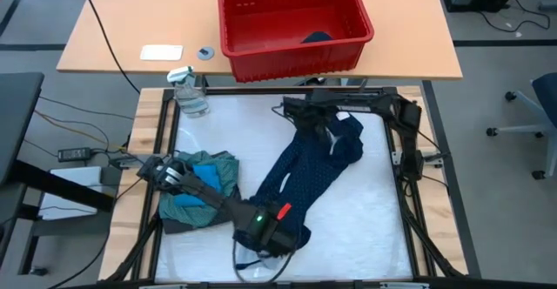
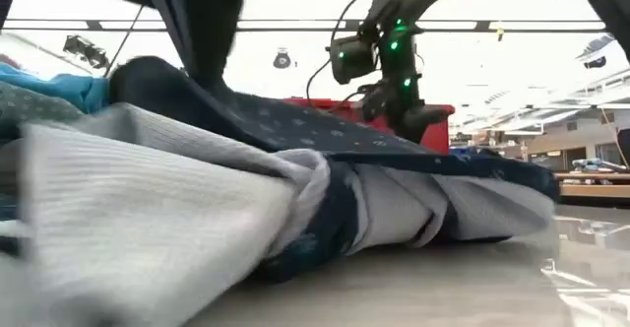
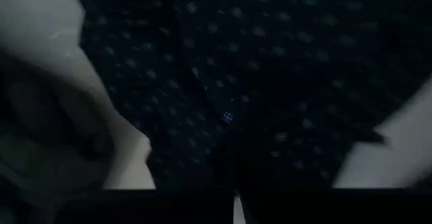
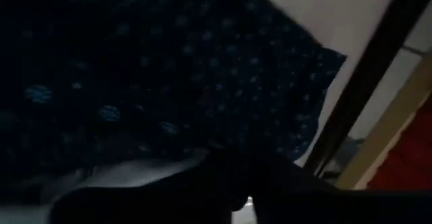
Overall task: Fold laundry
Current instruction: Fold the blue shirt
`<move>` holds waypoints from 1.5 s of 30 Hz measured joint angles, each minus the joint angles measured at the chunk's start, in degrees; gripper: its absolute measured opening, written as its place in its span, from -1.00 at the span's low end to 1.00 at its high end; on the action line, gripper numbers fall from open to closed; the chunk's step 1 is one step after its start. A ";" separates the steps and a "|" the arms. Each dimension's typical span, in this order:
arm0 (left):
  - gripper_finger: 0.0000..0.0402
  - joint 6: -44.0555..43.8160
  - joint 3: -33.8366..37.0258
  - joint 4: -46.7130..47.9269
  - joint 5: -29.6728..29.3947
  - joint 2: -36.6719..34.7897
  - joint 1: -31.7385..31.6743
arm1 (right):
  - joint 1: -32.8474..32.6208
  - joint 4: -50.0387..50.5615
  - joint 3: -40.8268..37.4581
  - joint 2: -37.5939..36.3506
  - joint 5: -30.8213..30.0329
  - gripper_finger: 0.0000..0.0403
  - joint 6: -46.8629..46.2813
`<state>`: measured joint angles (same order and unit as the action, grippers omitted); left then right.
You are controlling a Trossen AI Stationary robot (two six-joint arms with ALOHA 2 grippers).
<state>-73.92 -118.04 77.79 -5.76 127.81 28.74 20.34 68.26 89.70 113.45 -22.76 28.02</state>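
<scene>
Lying stretched diagonally across the white table [image 1: 365, 228]: navy dotted piece [image 1: 300, 178]. Holding its near end, left gripper [image 1: 278, 234], fingers closed. Reaching its far end by the red bin [image 1: 291, 21], right gripper [image 1: 300, 109], likewise closed. Sitting piled beside, teal-green shirt [image 1: 222, 171]

One camera looks straight down on the whole desk [image 1: 365, 193]. One sits low on the desk, looking across it. Both wrist cameras are pressed close to the navy dotted piece [image 1: 305, 171], which all four views share.
</scene>
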 joint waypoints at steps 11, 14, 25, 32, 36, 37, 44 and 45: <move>-0.38 -4.74 0.86 12.49 5.55 -0.09 -0.03 | 3.24 6.35 2.91 -8.99 8.22 0.00 -15.08; -0.33 -4.85 -2.24 10.33 2.96 -1.15 1.28 | 4.37 8.62 0.81 -14.23 17.56 0.03 -20.44; -0.42 -1.87 8.29 -21.43 -5.93 -0.98 3.21 | 6.90 -1.39 -23.14 -23.54 23.88 0.01 -24.00; -0.42 -4.76 15.43 -28.77 -4.40 -1.07 4.10 | 6.91 -12.93 -30.29 -23.66 22.73 -0.08 -22.58; -0.42 -3.81 18.89 -30.44 -4.12 -1.14 4.26 | 7.31 -14.10 -30.46 -23.54 22.91 -0.52 -21.21; -0.42 -3.56 20.08 -31.47 -3.65 -1.16 4.30 | 7.82 -13.78 -30.46 -23.45 22.91 -0.71 -20.06; -0.42 -2.21 21.92 -32.67 -0.40 -1.52 4.71 | 12.92 -11.86 -27.87 -23.59 10.03 -0.97 -14.20; -0.42 -1.52 21.57 -32.46 -0.28 -1.45 4.84 | 13.76 -12.95 -27.21 -23.71 8.61 -0.97 -13.82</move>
<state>-75.45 -96.47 45.33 -6.03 126.36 33.58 34.10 55.31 62.49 89.74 -14.15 14.20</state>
